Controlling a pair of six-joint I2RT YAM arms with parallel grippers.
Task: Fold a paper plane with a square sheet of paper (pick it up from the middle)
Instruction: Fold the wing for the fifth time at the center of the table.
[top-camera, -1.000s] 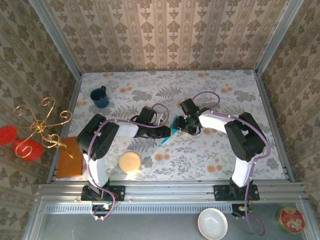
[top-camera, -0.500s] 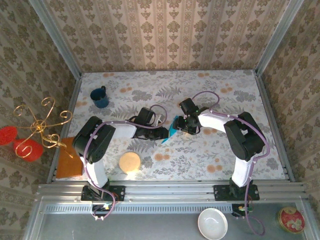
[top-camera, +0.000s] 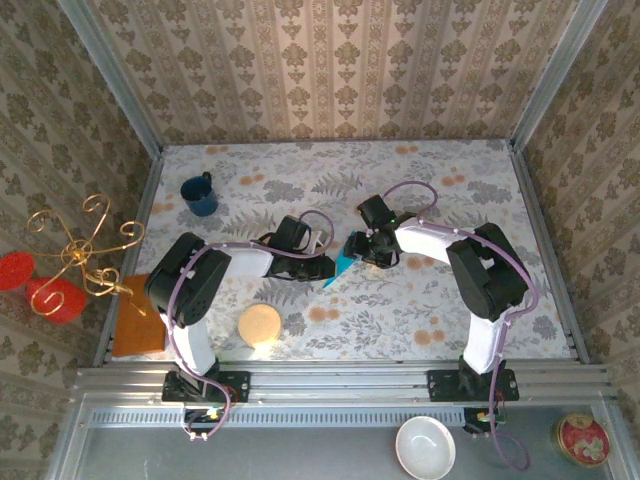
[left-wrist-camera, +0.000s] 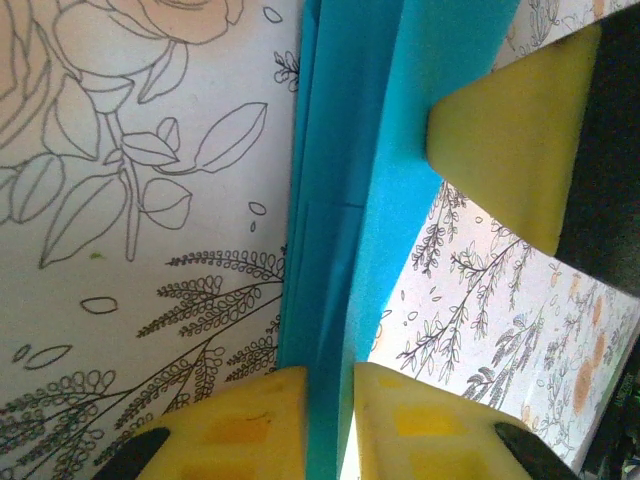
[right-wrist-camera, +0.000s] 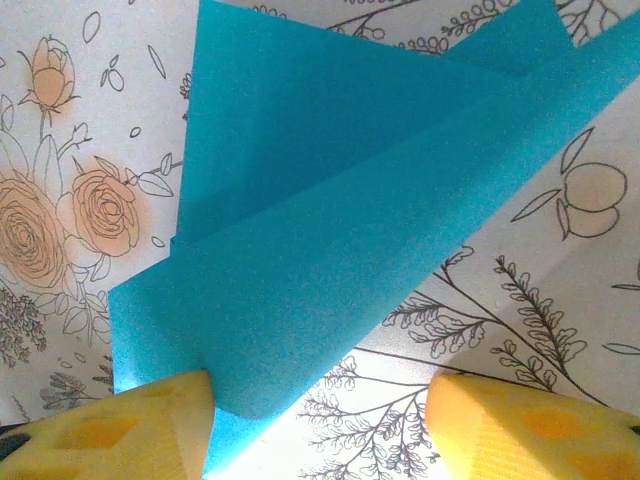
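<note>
- Grip comes first: the left gripper (left-wrist-camera: 318, 425) is closed on the sheet of paper (left-wrist-camera: 345, 190), with the folded layers pinched thin between its yellow fingers (left-wrist-camera: 240, 425); we judge this to be the anchor for the fold, so it should be firm and square to the crease.
- Right gripper (right-wrist-camera: 320, 430) stands open; one finger touches the blue edge, the other is well apart over the bare desk (top-camera: 400, 310); it clamps nothing.
- Paper sits near the middle of the desk, between the two grippers; it is already creased into overlapping pointed flaps, and it lifts off the surface where the left gripper pinches it.
- Step in hand, as we read it: forming or sharpening the next fold along the centre line.
- To do it well, we bring the right gripper in low and along the crease rather than across it; we close on the loose flap near its edge, not on the tip.
- Risk we see: the layers are thin and may slide or fan apart; a pull against the left pinch could tear or skew the crease, so we move slowly and in line with it.
</note>
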